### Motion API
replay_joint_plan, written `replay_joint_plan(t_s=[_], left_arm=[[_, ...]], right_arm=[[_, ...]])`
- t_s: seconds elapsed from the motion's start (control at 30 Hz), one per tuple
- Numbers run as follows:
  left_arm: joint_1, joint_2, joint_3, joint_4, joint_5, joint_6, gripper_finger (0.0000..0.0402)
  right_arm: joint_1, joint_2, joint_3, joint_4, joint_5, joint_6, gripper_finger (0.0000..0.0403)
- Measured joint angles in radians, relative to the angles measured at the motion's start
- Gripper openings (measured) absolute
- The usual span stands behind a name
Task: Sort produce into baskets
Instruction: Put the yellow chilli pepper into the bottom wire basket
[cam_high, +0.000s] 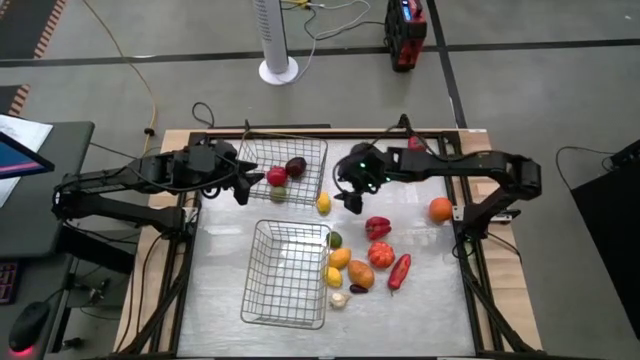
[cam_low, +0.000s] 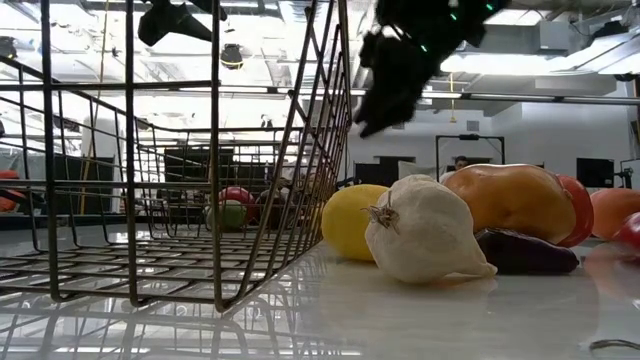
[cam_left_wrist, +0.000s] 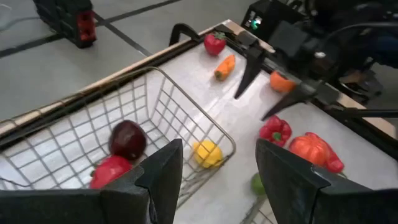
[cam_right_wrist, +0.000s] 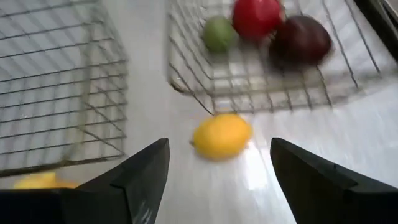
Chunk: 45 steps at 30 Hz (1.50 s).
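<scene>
The far basket (cam_high: 290, 163) holds a red piece (cam_left_wrist: 112, 172), a green piece (cam_right_wrist: 219, 33) and a dark plum (cam_left_wrist: 127, 139). The near basket (cam_high: 288, 272) shows nothing inside. A lemon (cam_high: 323, 203) lies on the table between them, by the far basket's corner. My right gripper (cam_high: 350, 197) hangs open above the table just right of the lemon (cam_right_wrist: 222, 135), touching nothing; it also shows in the low view (cam_low: 390, 90). My left gripper (cam_high: 243, 186) is open and empty over the far basket's left edge.
More produce lies right of the near basket: an orange (cam_high: 440, 209), a red pepper (cam_high: 377, 227), a tomato (cam_high: 381, 253), a long red pepper (cam_high: 399, 270), garlic (cam_low: 425, 230), a yellow piece (cam_low: 352, 220). A carrot (cam_left_wrist: 224, 66) and a red piece (cam_left_wrist: 214, 43) lie at the far edge.
</scene>
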Motion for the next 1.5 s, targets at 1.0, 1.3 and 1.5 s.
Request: replay_joint_plan(t_s=[1.0,1.3,1.5], left_arm=[[0.001,0.001,0.000,-0.004,-0.005,0.020,0.0190],[0.001,0.001,0.000,-0.004,-0.005,0.055,0.0190],[0.001,0.001,0.000,-0.003,-0.030,0.106,0.0190]], right_arm=[[-0.397,-0.093,-0.194,-0.325,0.168,-0.455,0.0290],[-0.371,-0.092,-0.269,-0.173,0.167,-0.585,0.0281],[-0.374,-0.092,-0.311,-0.099,0.168,-0.586,0.0281]])
